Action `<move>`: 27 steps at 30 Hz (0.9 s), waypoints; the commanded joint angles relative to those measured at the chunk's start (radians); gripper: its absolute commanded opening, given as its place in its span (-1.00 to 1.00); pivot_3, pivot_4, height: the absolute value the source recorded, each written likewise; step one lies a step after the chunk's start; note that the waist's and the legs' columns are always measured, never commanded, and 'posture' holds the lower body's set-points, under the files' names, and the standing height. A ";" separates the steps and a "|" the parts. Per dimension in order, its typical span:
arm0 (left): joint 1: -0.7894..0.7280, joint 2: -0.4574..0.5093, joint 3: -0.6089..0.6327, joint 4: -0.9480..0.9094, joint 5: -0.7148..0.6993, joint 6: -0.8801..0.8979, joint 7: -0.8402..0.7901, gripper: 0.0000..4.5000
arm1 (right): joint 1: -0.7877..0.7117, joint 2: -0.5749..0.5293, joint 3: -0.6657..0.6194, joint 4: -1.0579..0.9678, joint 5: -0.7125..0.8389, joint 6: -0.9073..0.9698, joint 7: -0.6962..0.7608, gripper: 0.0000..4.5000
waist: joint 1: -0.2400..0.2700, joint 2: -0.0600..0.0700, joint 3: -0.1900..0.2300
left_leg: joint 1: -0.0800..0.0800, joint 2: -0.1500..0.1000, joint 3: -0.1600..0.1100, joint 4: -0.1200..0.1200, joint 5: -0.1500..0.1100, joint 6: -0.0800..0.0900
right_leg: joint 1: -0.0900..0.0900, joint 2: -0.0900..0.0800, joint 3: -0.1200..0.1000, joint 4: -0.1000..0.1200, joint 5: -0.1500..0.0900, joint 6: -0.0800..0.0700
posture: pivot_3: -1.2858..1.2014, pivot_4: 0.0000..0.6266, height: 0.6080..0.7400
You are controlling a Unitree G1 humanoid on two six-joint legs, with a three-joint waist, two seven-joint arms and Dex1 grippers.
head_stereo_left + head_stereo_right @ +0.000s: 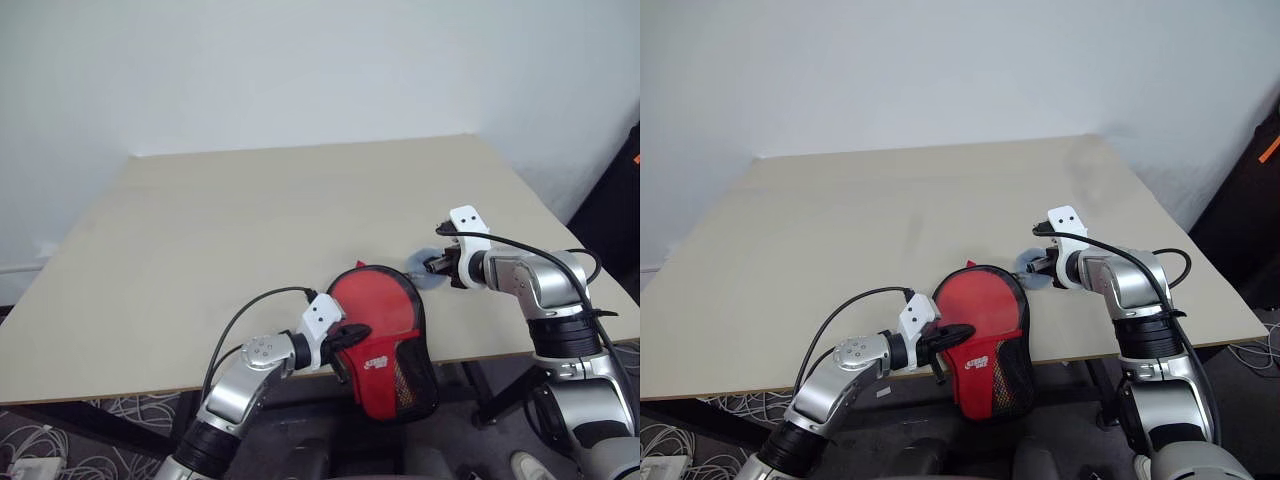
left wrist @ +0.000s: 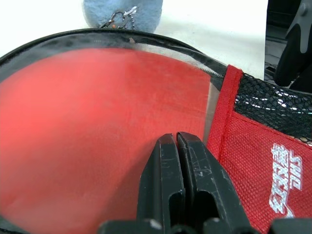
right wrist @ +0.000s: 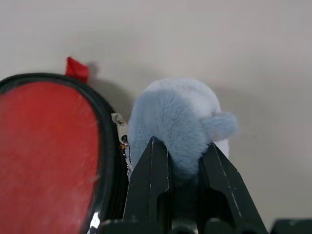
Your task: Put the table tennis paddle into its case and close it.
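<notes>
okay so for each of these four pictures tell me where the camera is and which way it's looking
Left eye and right eye views: on the head, looking forward and down over the table; both arms show.
Left wrist view: along the left hand, shut on the red case.
Right wrist view: along the right hand, shut on a blue-grey fluffy charm.
Shared: case and charm appear in every view.
</notes>
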 commanded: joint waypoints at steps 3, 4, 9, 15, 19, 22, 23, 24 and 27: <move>0.012 0.012 -0.024 0.053 0.017 0.056 -0.009 -1.00 | -0.005 -0.070 0.032 -0.065 0.024 -0.026 0.046 -0.92 | 0.000 0.000 0.000 | 0.000 0.000 0.000 0.000 0.000 0.000 | 0.000 0.000 0.000 0.000 0.000 0.000 | 0.03 -1.00 0.36; 0.011 0.012 -0.024 0.053 0.018 0.057 -0.011 -1.00 | -0.005 -0.083 0.045 -0.062 0.017 -0.045 0.051 -0.92 | 0.000 0.000 0.000 | 0.000 0.000 0.000 0.000 0.000 0.000 | 0.000 0.000 0.000 0.000 0.000 0.000 | 0.03 -1.00 0.36; 0.008 0.012 -0.021 0.057 0.018 0.056 -0.017 -1.00 | -0.021 -0.106 0.083 -0.013 -0.007 -0.124 0.053 -0.92 | 0.000 -0.001 0.000 | 0.000 0.000 0.000 0.000 0.000 0.000 | 0.000 0.000 0.000 -0.001 0.000 0.001 | 0.03 -1.00 0.36; 0.000 0.015 -0.018 0.064 0.015 0.065 -0.026 -1.00 | -0.047 -0.106 0.119 0.098 -0.069 -0.259 0.040 -0.92 | 0.000 -0.001 0.000 | 0.000 0.000 0.000 0.000 0.000 0.000 | 0.000 0.000 -0.001 -0.001 0.000 0.001 | 0.03 -1.00 0.36; -0.020 0.017 0.000 0.073 0.010 0.068 -0.031 -1.00 | -0.057 -0.111 0.135 0.170 -0.106 -0.342 0.045 -0.92 | 0.000 -0.001 0.000 | 0.000 0.000 0.000 0.000 0.000 0.000 | 0.000 0.000 -0.001 -0.001 0.000 0.001 | 0.03 -1.00 0.36; -0.048 0.012 0.028 0.097 0.011 0.046 -0.025 -1.00 | -0.063 -0.121 0.138 0.211 -0.123 -0.391 0.055 -0.92 | 0.001 -0.002 0.001 | 0.000 0.000 0.000 0.000 0.000 0.000 | 0.000 0.000 -0.001 -0.001 0.000 0.001 | 0.03 -1.00 0.36; -0.058 0.013 0.034 0.109 0.014 0.033 -0.026 -1.00 | -0.062 -0.126 0.140 0.223 -0.130 -0.408 0.060 -0.92 | 0.000 -0.002 0.001 | 0.000 0.000 0.000 0.000 0.000 0.000 | 0.000 0.000 -0.001 -0.001 0.000 0.001 | 0.03 -1.00 0.36; -0.068 0.015 0.037 0.119 0.017 0.022 -0.027 -1.00 | -0.061 -0.130 0.140 0.231 -0.135 -0.420 0.065 -0.92 | 0.000 -0.002 0.001 | 0.000 0.000 0.000 0.000 0.000 0.000 | 0.000 0.000 -0.001 -0.001 0.000 0.001 | 0.03 -1.00 0.36; -0.093 0.020 0.043 0.147 0.020 0.005 -0.039 -1.00 | -0.050 -0.150 0.141 0.233 -0.141 -0.440 0.085 -0.92 | 0.001 -0.002 0.001 | -0.001 0.000 0.000 0.000 0.000 0.000 | 0.000 0.000 -0.001 -0.001 0.000 0.001 | 0.03 -1.00 0.36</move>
